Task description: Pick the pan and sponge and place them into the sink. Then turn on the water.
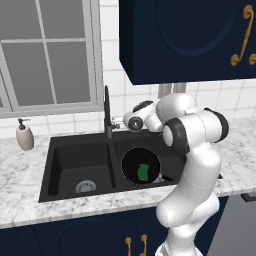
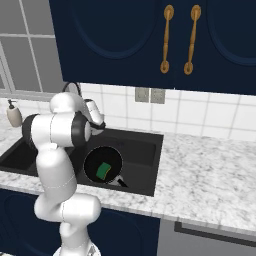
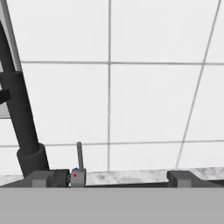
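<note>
The black pan (image 1: 140,165) lies in the right basin of the black sink (image 1: 60,150), and the green sponge (image 1: 144,172) rests inside the pan. The right base view shows the same pan (image 2: 102,162) and sponge (image 2: 104,170) in the sink (image 2: 145,145). My gripper (image 1: 118,121) hovers over the back rim of the sink, right beside the dark tap (image 1: 106,112), pointing at the tiled wall. In the hand view the gripper (image 3: 111,178) is open, and the tap's small grey lever (image 3: 79,159) stands between the fingertips (image 3: 43,177), close to the left one. The tap's column (image 3: 22,118) rises at the left.
A beige soap dispenser (image 1: 24,135) stands on the marble counter left of the sink, under the window. Dark blue wall cabinets (image 2: 150,40) hang overhead. The counter (image 2: 210,170) stretches to the right of the sink.
</note>
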